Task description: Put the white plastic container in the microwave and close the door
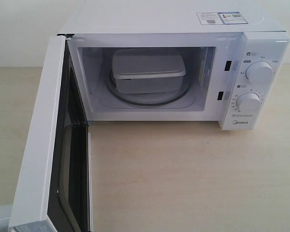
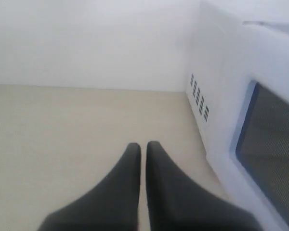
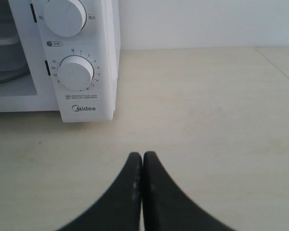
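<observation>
**Closed fingers, open door: only the push is left to do**

Black fingers of the left gripper (image 2: 143, 147) are seen pressed almost together, with only a thin slit between them and nothing held. It hangs over the bare table (image 2: 62, 125), near the outer face of the door (image 2: 272, 127). The right gripper (image 3: 142, 155) is shut tip to tip and empty too, and is held low over the table in front of the knobs (image 3: 75, 72).

The white plastic container (image 1: 147, 71) is found inside the microwave (image 1: 150, 17), set lid up and level on the glass turntable (image 1: 150, 102). Its long axis is laid across the cavity, parallel to the front opening, and one long side is turned outward. No part of it is seen past the cavity mouth, so the door's path is judged free.

The door is hinged on the left and stands out roughly square to the front, its inner side turned to the right.

The closing is judged best done by the left gripper. Shut fingers are to be laid flat on the outer face near the free edge, far from the hinge. The arc is to be followed steadily until the latch is felt. The right gripper is best kept clear of the swing.
</observation>
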You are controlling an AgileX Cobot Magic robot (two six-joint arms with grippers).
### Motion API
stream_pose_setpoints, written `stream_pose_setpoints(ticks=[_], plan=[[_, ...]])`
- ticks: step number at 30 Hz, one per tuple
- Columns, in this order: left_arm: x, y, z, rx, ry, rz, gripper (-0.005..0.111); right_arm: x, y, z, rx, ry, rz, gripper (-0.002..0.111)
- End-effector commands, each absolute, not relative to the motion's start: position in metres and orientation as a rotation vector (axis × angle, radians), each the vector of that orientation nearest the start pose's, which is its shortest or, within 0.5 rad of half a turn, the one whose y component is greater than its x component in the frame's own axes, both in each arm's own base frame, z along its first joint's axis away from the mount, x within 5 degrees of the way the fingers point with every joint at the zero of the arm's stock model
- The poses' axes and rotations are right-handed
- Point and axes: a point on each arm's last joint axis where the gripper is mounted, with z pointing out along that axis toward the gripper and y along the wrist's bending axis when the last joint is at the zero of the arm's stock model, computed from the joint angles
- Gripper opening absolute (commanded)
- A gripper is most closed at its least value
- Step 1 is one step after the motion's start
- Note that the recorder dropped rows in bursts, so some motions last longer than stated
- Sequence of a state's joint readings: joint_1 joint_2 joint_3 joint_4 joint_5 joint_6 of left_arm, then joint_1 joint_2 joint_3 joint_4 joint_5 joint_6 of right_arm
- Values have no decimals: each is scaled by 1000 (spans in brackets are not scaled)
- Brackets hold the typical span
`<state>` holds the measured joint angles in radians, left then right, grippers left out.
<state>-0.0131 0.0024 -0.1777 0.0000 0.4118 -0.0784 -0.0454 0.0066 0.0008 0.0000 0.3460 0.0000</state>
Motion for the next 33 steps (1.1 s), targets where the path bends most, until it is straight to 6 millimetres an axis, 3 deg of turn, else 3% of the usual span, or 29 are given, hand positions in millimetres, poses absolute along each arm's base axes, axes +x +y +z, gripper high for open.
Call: stream_pose_setpoints(ticks=[1,4,9,23,26,33], plan=[[29,-1,280,-76,1604,-109,4,53,-3,182,40,1826,-39,0],[14,-2,313,-103,1505,-155,4,53,-3,182,38,1826,-41,0],[-11,-2,351,-102,1405,-173,4,53,-3,182,38,1826,-41,0],[-51,-3,403,-86,1161,-222,4,53,-3,182,40,1826,-39,0],[-47,-3,420,-90,1206,-227,4,53,-3,182,40,1826,-39,0],[-10,-5,476,-91,1375,-218,4,53,-3,182,40,1826,-39,0]])
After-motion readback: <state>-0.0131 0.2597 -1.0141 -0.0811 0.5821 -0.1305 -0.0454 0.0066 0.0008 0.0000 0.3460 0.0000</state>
